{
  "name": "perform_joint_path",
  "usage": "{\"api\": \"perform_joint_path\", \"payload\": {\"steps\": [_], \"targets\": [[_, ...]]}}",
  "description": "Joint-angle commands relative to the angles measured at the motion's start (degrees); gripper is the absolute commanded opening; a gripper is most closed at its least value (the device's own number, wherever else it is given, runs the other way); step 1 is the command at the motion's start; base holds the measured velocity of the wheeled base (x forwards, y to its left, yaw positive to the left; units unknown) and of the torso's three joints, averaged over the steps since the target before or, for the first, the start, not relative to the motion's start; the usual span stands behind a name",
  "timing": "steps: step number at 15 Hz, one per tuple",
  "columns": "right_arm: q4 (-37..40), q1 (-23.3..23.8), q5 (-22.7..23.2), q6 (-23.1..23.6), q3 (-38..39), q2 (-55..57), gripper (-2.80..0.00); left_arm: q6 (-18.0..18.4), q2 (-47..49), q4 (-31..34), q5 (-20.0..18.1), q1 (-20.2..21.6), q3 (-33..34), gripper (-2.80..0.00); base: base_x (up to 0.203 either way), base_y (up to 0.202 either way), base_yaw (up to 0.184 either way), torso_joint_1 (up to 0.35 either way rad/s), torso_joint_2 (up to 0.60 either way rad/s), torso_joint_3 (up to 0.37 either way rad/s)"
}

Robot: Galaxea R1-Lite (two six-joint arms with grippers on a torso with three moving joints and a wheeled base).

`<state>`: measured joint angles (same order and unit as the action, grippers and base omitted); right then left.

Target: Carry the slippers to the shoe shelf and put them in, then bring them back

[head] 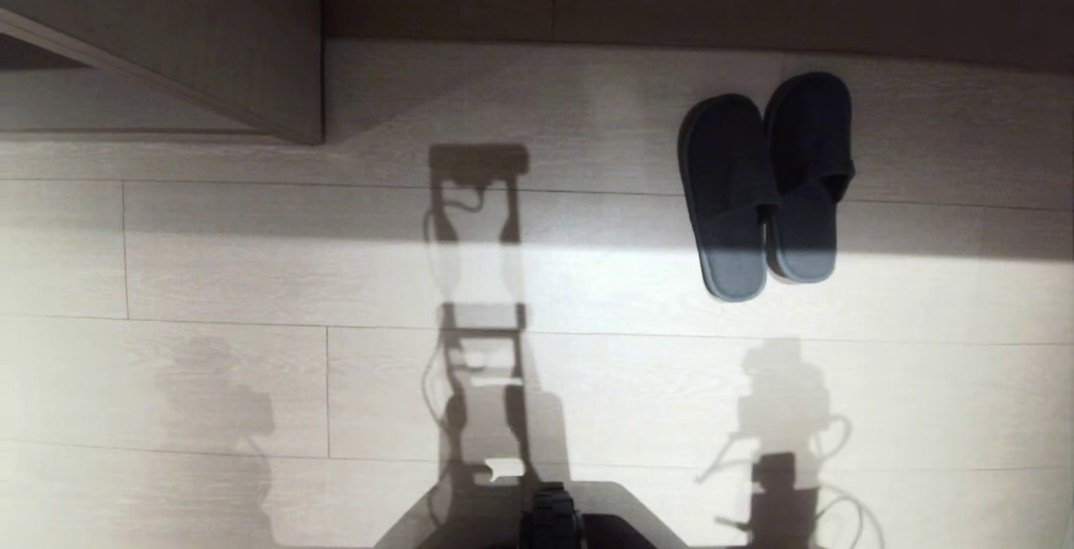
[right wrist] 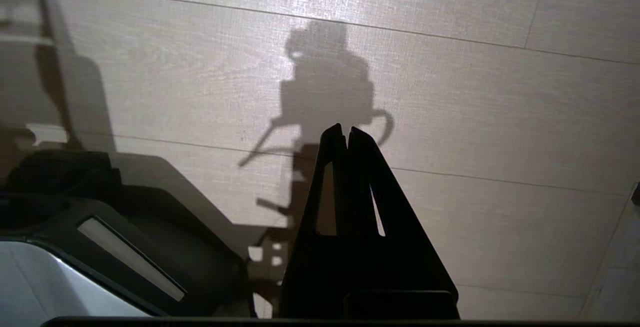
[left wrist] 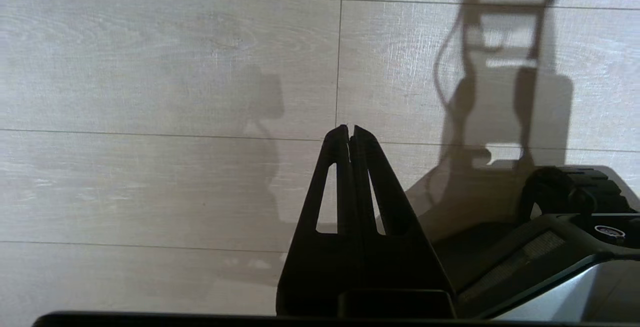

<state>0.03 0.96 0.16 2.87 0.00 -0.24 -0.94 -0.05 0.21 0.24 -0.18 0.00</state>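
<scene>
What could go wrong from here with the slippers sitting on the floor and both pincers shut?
1. The slippers lie side by side, touching, the right one overlapping the left; a grab at one may drag or flip the other.
2. Right pincer and left pincer are shut over bare floor, away from the pair; either must open before descending or it will shove the fabric.
3. A hard shadow edge crosses the slippers, so their dark toe ends may be misjudged.

Grey-blue slippers point(head: 763, 188) paired on floor
</scene>
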Motion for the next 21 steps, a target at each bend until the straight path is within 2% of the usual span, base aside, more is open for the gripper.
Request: {"api": "perform_joint_path", "payload": {"steps": [1,21], "targets": [[0.0,0.0,0.0,-0.1,0.0,0.1,-2.80,0.0,0.0,0.0,0.0,0.0,0.1,-2.80,0.000,0.000,0.000,0.000,0.01,0.206],[0.2,0.0,0.3,0.3,0.0,0.2,-2.80,0.0,0.0,0.0,0.0,0.0,0.1,-2.80,0.000,0.000,0.000,0.003,0.00,0.200]]}}
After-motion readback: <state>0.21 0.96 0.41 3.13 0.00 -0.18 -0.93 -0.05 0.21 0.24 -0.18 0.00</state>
